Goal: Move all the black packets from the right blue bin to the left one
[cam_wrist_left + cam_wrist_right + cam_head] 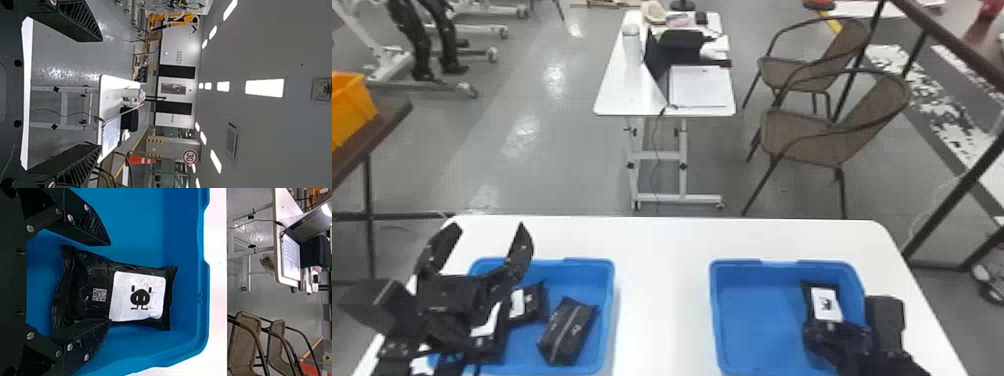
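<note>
The right end effector (832, 342) is at the right blue bin (752, 325), fingers apart, the labelled packet (137, 297) partly between them. The left end effector (488, 229), spread wide, hangs over the left blue bin (610, 305), near other black packets (567, 332).

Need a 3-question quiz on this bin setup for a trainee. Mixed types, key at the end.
1. True or false: the left gripper is open.
2. Fill in: the black packet in the right blue bin has a white label showing the face of a ____.
3. Multiple choice: which is over the right blue bin?
A) the left gripper
B) the right gripper
C) neither gripper

Key: 1 true; 2 pig; 3 B
</note>
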